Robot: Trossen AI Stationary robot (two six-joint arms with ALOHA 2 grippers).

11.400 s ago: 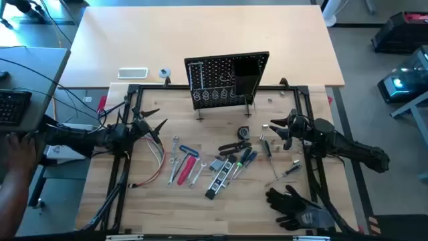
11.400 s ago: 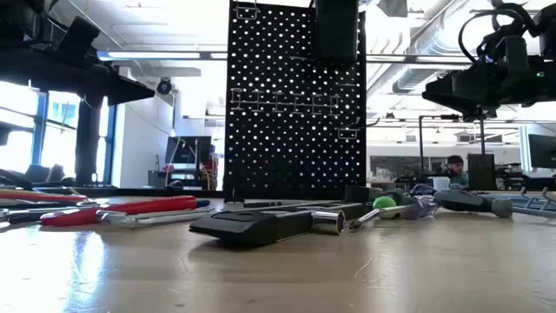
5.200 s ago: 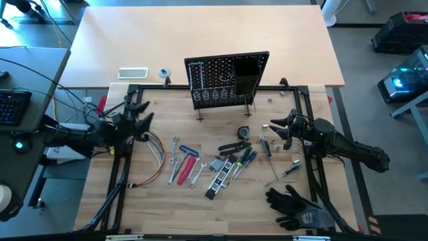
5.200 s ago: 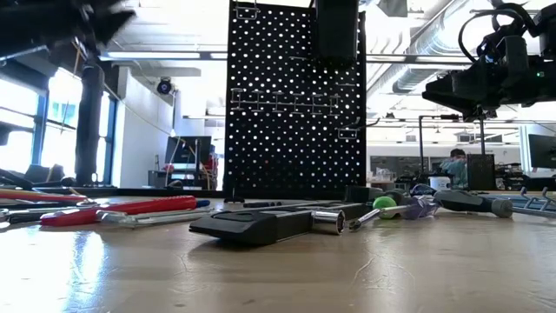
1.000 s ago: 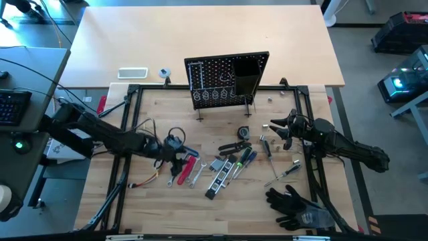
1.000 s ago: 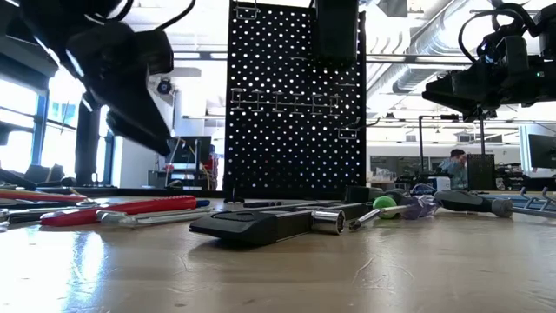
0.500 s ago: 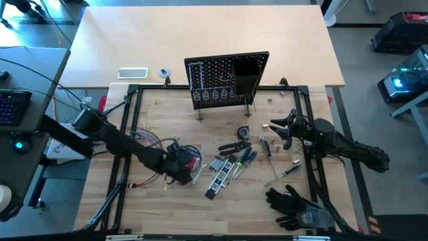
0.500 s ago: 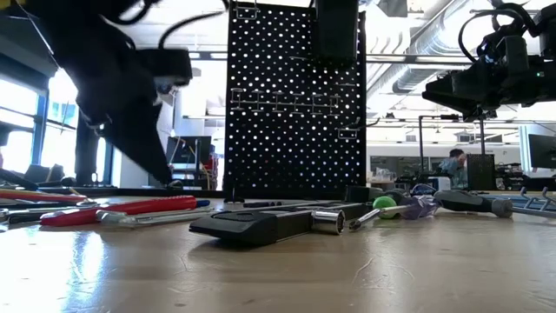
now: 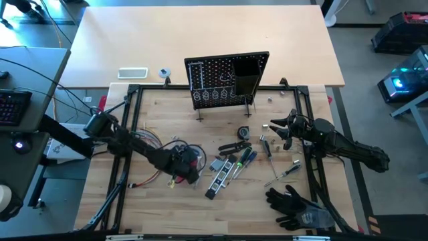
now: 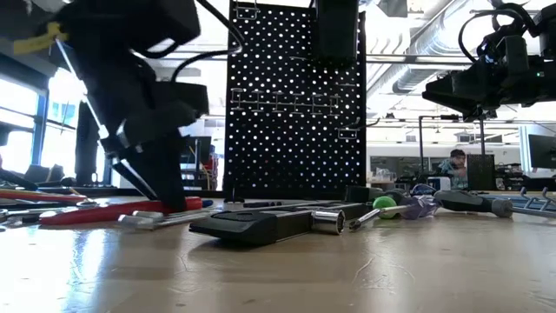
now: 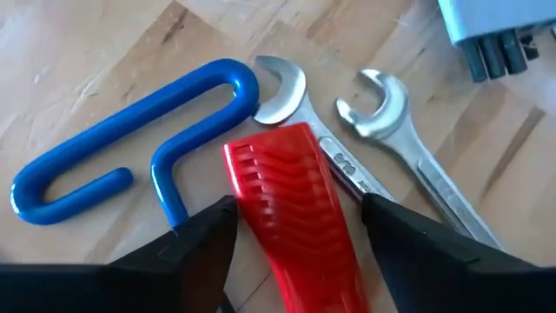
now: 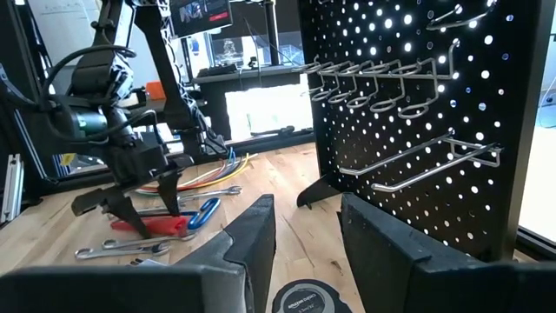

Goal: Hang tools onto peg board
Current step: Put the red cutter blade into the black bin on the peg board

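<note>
The tools lie loose in the middle of the table. A red-handled tool [image 11: 295, 217] lies flat beside a blue looped handle [image 11: 130, 139] and two silver wrenches [image 11: 382, 113]. My left gripper [image 9: 186, 164] is low over it and open, one finger on each side of the red handle's end [image 10: 178, 204]; I cannot see that they touch it. My right gripper [image 9: 273, 130] hangs open and empty at the right, above the table. The black peg board [image 9: 227, 80] stands upright on thin legs at the far edge, with bare hooks [image 12: 365, 83].
Pliers [image 9: 234, 146], green and blue drivers [image 9: 244, 159] and a black-silver bar [image 9: 217, 181] lie right of my left gripper. Coloured wires [image 9: 150, 150] lie to its left. Black gloves [image 9: 297, 204] lie near right. A round tape measure [image 9: 244, 132] lies before the board.
My left gripper has gone toward the table's right and near edges and come down to the table, and now stands with its open fingers astride the red handle. My right arm has kept still.
</note>
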